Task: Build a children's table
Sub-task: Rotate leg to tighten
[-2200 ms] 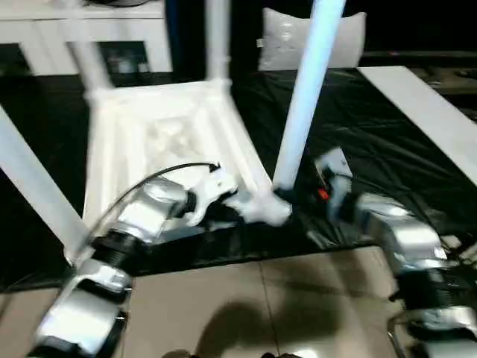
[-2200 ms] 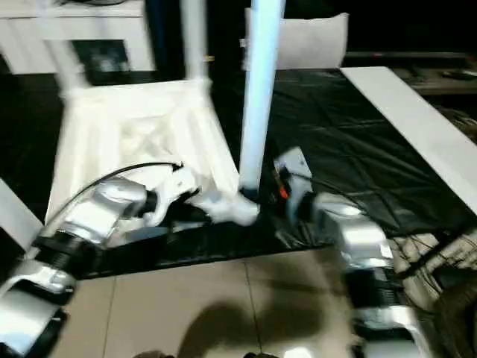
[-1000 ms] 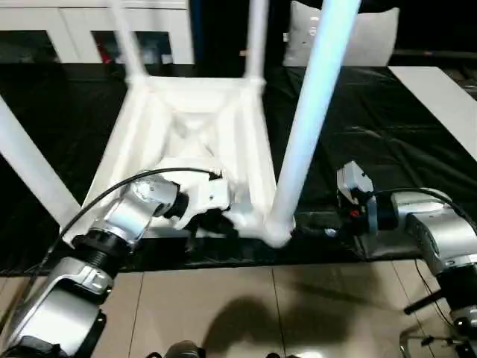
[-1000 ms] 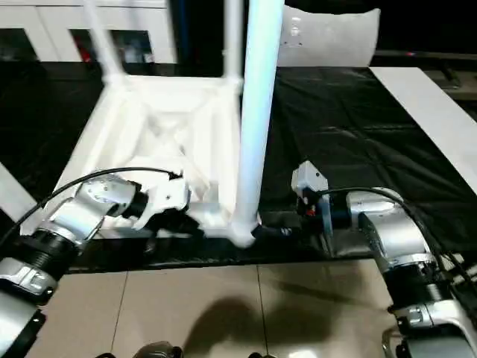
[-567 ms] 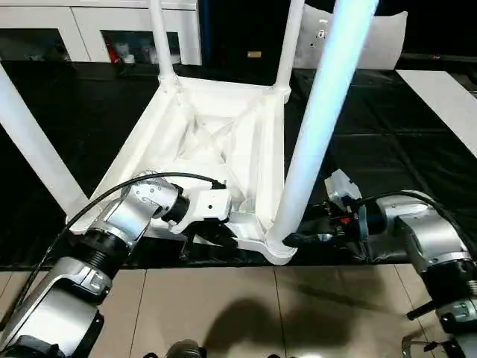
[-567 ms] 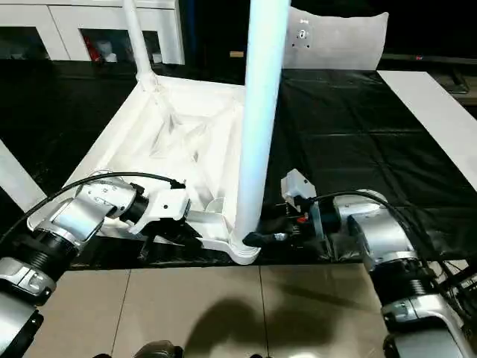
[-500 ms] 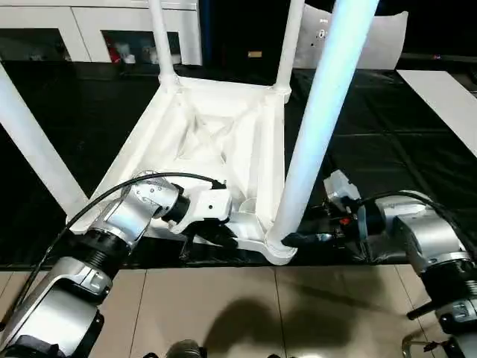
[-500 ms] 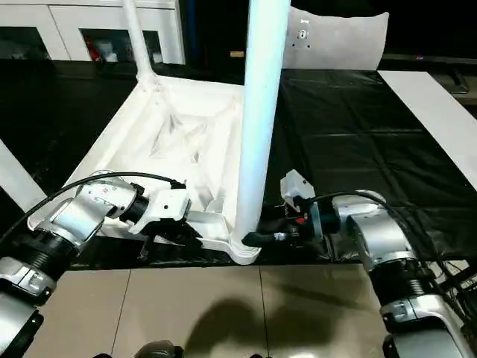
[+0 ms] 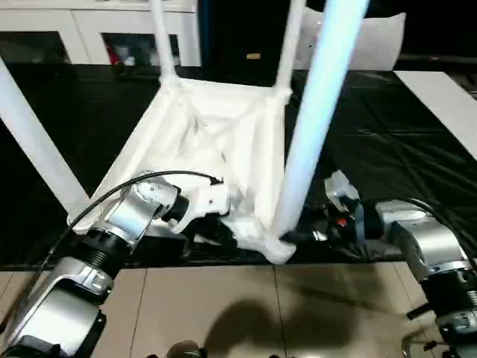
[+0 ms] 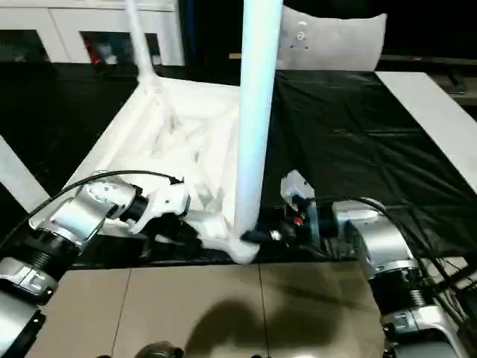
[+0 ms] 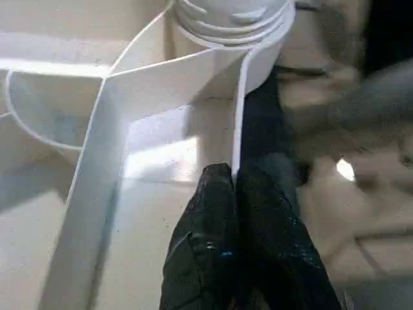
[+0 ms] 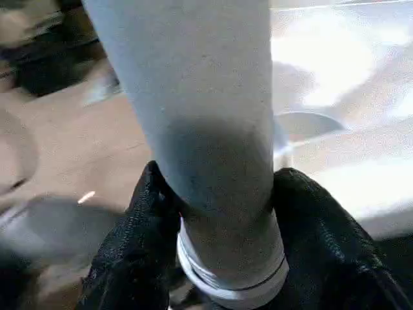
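Children's table (image 9: 216, 149), upside down on black sheeting (image 9: 373, 149) at the edge of a tiled floor (image 9: 223, 306), four legs standing up from its corner sockets. The near leg (image 9: 313, 112) is a smooth, tapered round tube, seated in a rounded socket (image 11: 232, 19) with a ringed collar. The underside is thin white plastic, ribbed and glossy. The right end effector (image 12: 219, 213) holds the base of this leg between its black textured fingers; the left end effector (image 11: 235, 187) pinches the thin rim wall of the tabletop beside the socket. Likely risks: the leg may sit crooked or only partly home, and a sideways push may flex the thin rim, slip it from the pinch, or slide the light table on the sheeting.
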You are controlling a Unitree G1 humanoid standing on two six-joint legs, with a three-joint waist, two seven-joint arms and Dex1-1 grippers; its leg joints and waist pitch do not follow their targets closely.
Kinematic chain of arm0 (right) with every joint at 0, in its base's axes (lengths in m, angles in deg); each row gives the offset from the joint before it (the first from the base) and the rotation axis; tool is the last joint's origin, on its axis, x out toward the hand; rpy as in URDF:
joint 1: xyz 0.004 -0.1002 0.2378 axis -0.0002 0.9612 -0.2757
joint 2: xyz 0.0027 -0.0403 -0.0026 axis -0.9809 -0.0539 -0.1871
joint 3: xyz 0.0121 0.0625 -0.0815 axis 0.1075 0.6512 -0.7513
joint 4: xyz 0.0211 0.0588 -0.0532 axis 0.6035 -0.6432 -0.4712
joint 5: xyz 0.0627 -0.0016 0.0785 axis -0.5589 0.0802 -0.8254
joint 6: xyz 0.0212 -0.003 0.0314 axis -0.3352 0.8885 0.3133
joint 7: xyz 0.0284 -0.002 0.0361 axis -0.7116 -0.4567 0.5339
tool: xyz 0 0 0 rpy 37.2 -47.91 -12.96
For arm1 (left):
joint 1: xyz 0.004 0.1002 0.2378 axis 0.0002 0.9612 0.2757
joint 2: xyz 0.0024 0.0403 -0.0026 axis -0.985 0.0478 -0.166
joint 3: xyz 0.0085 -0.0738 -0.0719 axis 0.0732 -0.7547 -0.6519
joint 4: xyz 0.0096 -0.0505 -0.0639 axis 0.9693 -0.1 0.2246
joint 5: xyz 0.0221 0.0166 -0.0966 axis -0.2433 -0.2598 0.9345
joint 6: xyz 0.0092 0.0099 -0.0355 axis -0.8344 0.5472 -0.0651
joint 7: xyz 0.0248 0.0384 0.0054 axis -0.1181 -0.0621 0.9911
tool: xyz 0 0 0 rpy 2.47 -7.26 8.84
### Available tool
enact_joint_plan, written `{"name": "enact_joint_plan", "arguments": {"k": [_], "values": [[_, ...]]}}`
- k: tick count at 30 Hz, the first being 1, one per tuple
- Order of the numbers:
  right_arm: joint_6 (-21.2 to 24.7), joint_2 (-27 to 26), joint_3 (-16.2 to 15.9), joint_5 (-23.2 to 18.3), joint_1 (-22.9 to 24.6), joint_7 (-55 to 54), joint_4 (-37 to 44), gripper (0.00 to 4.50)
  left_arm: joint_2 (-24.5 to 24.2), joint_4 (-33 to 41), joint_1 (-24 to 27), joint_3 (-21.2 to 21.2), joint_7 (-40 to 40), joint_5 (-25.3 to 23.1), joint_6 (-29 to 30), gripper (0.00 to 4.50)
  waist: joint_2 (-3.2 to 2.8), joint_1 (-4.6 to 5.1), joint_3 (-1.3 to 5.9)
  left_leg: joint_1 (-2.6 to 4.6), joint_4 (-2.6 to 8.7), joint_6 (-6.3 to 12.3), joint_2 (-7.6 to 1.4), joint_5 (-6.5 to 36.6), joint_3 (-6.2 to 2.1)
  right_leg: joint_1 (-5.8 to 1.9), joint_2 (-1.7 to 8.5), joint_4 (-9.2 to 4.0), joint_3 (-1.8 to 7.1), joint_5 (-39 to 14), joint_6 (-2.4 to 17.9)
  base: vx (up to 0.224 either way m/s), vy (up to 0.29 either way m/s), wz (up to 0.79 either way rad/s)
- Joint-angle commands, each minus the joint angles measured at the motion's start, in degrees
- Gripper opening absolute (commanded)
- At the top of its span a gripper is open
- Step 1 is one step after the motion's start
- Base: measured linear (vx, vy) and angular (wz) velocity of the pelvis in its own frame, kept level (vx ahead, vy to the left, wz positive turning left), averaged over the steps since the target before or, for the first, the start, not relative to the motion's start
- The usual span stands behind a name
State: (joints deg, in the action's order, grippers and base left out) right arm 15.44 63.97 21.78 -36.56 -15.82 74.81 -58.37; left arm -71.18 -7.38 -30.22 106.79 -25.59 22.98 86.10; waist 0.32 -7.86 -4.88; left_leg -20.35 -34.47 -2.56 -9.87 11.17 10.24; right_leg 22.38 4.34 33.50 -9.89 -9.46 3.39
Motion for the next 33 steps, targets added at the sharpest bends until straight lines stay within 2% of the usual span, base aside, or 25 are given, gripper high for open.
{"name": "enact_joint_plan", "arguments": {"k": [1,2,4,5,7,8,9,10,12,13,14,16,17,19,20,22,24,26,30,31,33], "values": [[3.05,-3.21,1.02,2.07,-2.0,-11.19,-1.48,1.92,3.98,0.99,-0.07,-0.28,4.61,0.94,3.77,0.0,0.53,0.71,3.47,0.47,3.97,1.14,-3.81,11.69,-2.11,-3.49,6.85,-7.03,3.61,-32.32,0.47,0.0,0.0,0.0],[4.48,-4.73,1.67,3.28,-2.3,-15.71,-1.55,1.92,5.09,1.29,-0.19,-1.24,7.08,1.08,5.87,0.0,0.21,1.66,3.45,1.22,3.8,0.52,-3.81,14.32,-2.17,-3.45,6.89,-8.14,2.82,-35.75,-1.71,0.0,0.0,0.0],[6.28,-7.81,3.14,5.79,-2.74,-25.52,-1.67,1.91,7.75,2.17,-0.3,-3.51,12.44,1.54,10.37,0.0,0.21,2.88,3.66,1.03,3.97,-0.05,-4.29,15.42,-2.66,-3.77,6.83,-8.25,2.46,-34.4,-2.59,0.0,0.0,0.0],[6.9,-9.69,4.23,6.29,-2.97,-30.47,-1.85,1.91,9.33,2.75,-0.3,-4.78,15.58,1.73,12.71,0.0,0.2,3.61,3.76,0.67,4.09,-0.29,-4.5,15.64,-3.04,-4.01,6.97,-8.02,2.26,-32.81,-2.26,0.0,0.0,0.0],[6.98,-12.86,6.56,4.77,-3.09,-35.24,-2.22,1.91,11.83,4.61,0.22,-5.9,19.41,1.85,15.62,0.0,0.06,4.33,3.84,0.77,4.21,0.2,-4.68,15.93,-3.09,-3.86,7.28,-8.11,2.39,-30.67,-1.42,0.0,0.0,0.0],[6.6,-13.94,7.16,3.86,-2.97,-35.47,-2.18,2.25,13.0,5.76,0.61,-6.07,20.73,1.86,16.34,0.0,-0.02,4.5,3.78,0.84,4.17,0.72,-4.64,15.99,-2.97,-3.76,7.38,-8.08,2.47,-29.31,-0.8,0.0,0.0,0.0],[6.09,-14.51,7.39,3.47,-2.84,-35.46,-1.99,2.25,13.66,6.49,0.87,-6.04,21.22,1.87,16.77,0.0,0.0,4.48,3.92,0.88,4.17,1.01,-4.58,15.54,-2.9,-3.75,7.43,-7.94,2.58,-28.29,-0.41,0.0,0.0,0.0],[6.06,-14.55,7.41,3.46,-2.84,-35.47,-1.98,2.45,13.7,6.53,0.88,-6.03,21.25,1.87,16.8,0.0,-0.06,4.34,3.94,0.76,4.21,1.58,-4.59,14.12,-2.77,-3.68,7.41,-7.6,2.93,-25.81,0.64,0.0,0.0,0.0],[4.38,-14.29,6.82,3.67,-2.34,-34.33,-1.29,2.65,13.73,6.54,0.86,-5.65,21.47,1.41,15.99,0.0,-0.1,4.16,4.25,0.31,4.27,2.73,-4.76,10.24,-2.63,-3.78,7.17,-6.26,3.63,-19.19,2.88,0.0,0.0,0.0],[3.86,-13.98,6.56,3.73,-2.13,-33.72,-1.04,2.65,13.53,6.3,0.76,-5.49,21.45,1.21,15.48,0.0,-0.07,4.11,4.34,0.3,4.24,3.01,-4.79,9.38,-2.57,-3.76,7.15,-6.04,3.76,-17.73,3.5,0.0,0.0,0.0],[2.56,-12.73,6.36,3.63,-1.47,-31.38,-0.2,2.86,12.28,5.6,0.46,-5.07,20.75,0.56,14.08,0.0,-0.06,3.8,4.46,0.38,4.02,3.69,-4.58,7.98,-2.27,-3.54,7.09,-5.87,3.98,-16.05,4.36,0.0,0.0,0.0],[1.9,-11.99,6.42,3.3,-1.14,-29.82,0.23,2.99,11.52,5.16,0.29,-4.93,20.32,0.27,13.33,0.0,0.05,3.3,4.63,-0.19,3.9,4.92,-4.33,5.43,-2.13,-4.05,7.03,-5.11,4.07,-13.0,5.44,0.0,0.0,0.0],[1.67,-11.4,6.57,2.91,-0.91,-28.78,0.63,3.07,11.01,5.08,0.23,-4.92,20.15,0.15,13.28,0.0,0.03,3.07,4.63,-0.2,3.88,5.6,-4.52,4.35,-2.14,-3.93,6.94,-4.76,4.13,-11.21,5.89,0.0,0.0,0.0],[0.52,-9.48,6.33,2.67,-0.58,-25.78,0.99,3.18,9.91,4.56,0.03,-4.64,19.15,-0.1,12.21,0.0,-0.3,2.61,4.6,-0.03,3.87,6.11,-4.71,4.13,-2.12,-3.83,6.86,-4.75,4.1,-10.35,6.03,0.0,0.0,0.0],[0.01,-8.25,6.13,2.61,-0.42,-23.98,1.07,3.43,9.34,4.16,-0.07,-4.51,18.45,-0.17,11.56,0.0,-0.15,2.32,4.66,-0.09,3.85,6.29,-4.68,4.24,-2.11,-4.03,6.85,-4.66,4.06,-10.19,5.97,0.0,0.0,0.0],[-1.74,-5.76,5.64,2.87,-0.14,-20.8,0.86,3.5,8.13,4.36,0.24,-3.92,16.98,-0.31,10.68,0.0,-0.31,2.17,4.7,-0.11,3.82,6.51,-4.85,4.08,-2.18,-3.9,6.81,-4.48,4.02,-9.65,6.24,0.0,0.0,0.0],[-3.51,-3.48,4.95,2.98,0.24,-17.35,0.75,3.61,7.09,4.1,0.44,-3.26,15.34,-0.45,9.34,0.0,-0.22,2.18,4.69,-0.25,3.77,6.58,-4.95,4.23,-2.19,-3.85,6.81,-4.43,4.04,-9.65,6.4,0.0,0.0,0.0],[-4.93,-0.57,4.24,2.93,0.67,-12.79,0.78,3.9,5.84,3.07,0.42,-2.33,12.67,-0.6,7.03,0.0,-0.25,2.0,4.53,-0.15,3.74,6.58,-4.78,5.47,-2.13,-3.76,6.75,-4.75,3.93,-11.32,6.26,0.0,0.0,0.0],[-8.37,4.6,2.72,3.9,-0.03,-5.63,-1.02,4.19,2.97,1.3,0.23,0.23,6.44,-1.06,1.55,0.0,-0.2,1.55,4.31,0.13,3.88,5.78,-4.78,7.87,-2.03,-3.6,6.72,-5.39,3.92,-15.76,4.88,0.0,0.0,0.0],[-8.66,5.2,2.38,3.89,-0.09,-4.55,-1.1,4.32,2.66,1.25,0.25,0.49,5.45,-0.97,0.47,0.0,-0.33,1.37,4.32,0.17,3.87,5.59,-4.71,8.2,-1.99,-3.65,6.69,-5.48,3.91,-16.44,4.67,0.0,0.0,0.0],[-9.59,6.55,1.51,3.8,-0.25,-1.62,-1.29,4.39,2.18,1.29,0.25,0.95,3.6,-0.71,-0.58,0.0,-0.22,1.08,4.43,0.15,3.84,5.67,-4.76,7.98,-1.94,-3.68,6.69,-5.37,3.93,-16.16,4.66,0.0,0.0,0.0]]}}
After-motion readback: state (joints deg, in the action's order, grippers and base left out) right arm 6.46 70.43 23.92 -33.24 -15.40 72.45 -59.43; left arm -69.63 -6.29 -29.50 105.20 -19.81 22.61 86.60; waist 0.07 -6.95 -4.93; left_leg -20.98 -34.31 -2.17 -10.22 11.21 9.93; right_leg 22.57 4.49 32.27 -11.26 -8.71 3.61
